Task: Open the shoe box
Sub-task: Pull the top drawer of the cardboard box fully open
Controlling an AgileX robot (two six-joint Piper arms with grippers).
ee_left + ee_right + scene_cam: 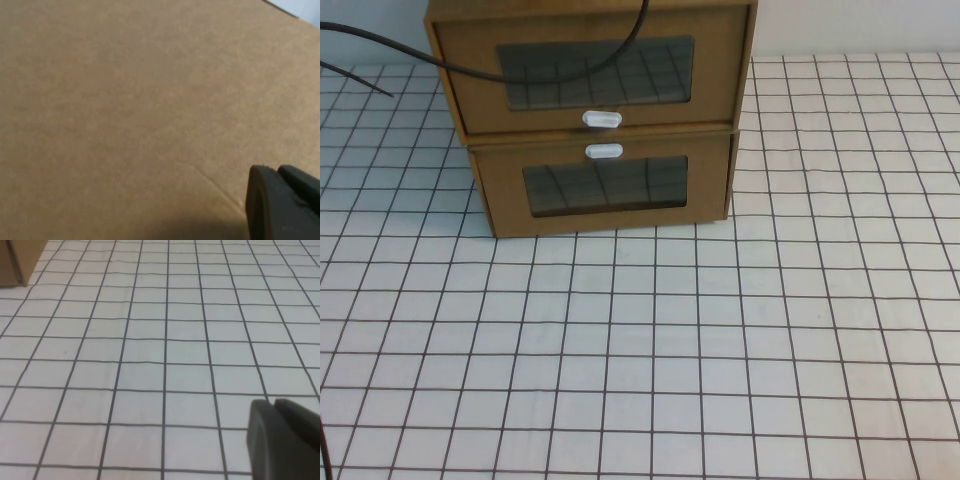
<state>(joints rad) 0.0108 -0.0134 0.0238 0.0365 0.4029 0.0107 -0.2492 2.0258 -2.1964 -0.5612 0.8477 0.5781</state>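
The checked table (720, 350) carries the shoe box (660, 118), both drawers closed. The left hand (278, 172), fingers together, hovers close to its cardboard; the right hand (274, 405), closed and empty, hangs over the table

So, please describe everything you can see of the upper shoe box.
The upper shoe box looks like brown cardboard, with a dark see-through window in its front and a white oval handle below it. It is closed, upright, stacked on the lower box at the far side of the table. A black cable crosses its front. The left hand, shut, is near plain cardboard; the right hand, shut, is over the gridded table.
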